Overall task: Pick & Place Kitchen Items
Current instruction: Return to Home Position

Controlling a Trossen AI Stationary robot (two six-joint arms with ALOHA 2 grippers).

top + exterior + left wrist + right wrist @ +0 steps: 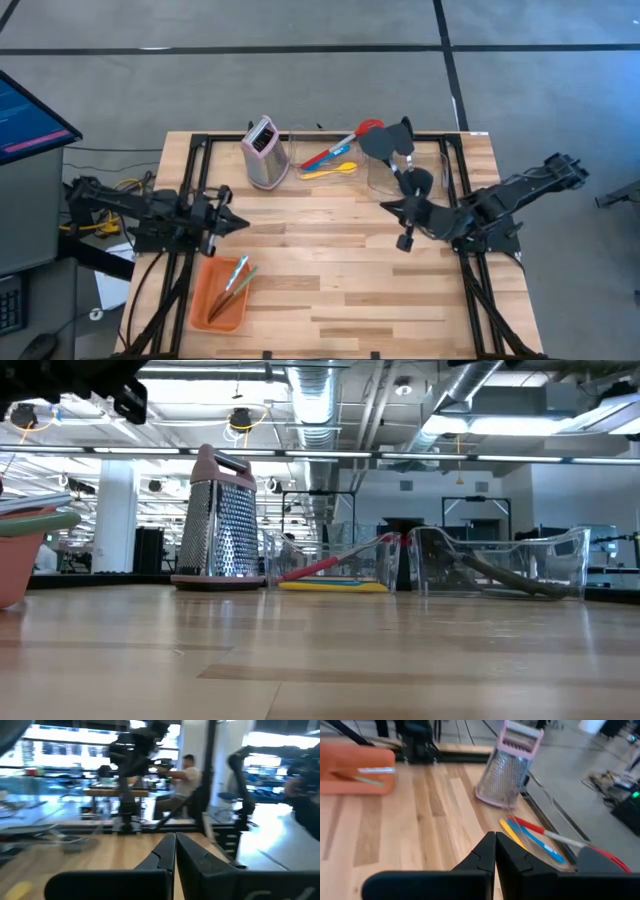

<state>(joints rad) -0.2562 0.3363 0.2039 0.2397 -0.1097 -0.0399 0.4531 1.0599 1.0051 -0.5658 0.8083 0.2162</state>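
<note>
Right end effector: fingers together, empty, 3 o'clock on worktop. Retract upward, clearing the bin at 1 o'clock. Left end effector: together, 9 o'clock.

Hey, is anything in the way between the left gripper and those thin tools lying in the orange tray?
Nothing visible. In the high view the left gripper, shut, is over bare table just beyond the orange tray, and the thin tools lie uncovered in it. The right gripper, also shut, is off toward the table's right side.
</note>
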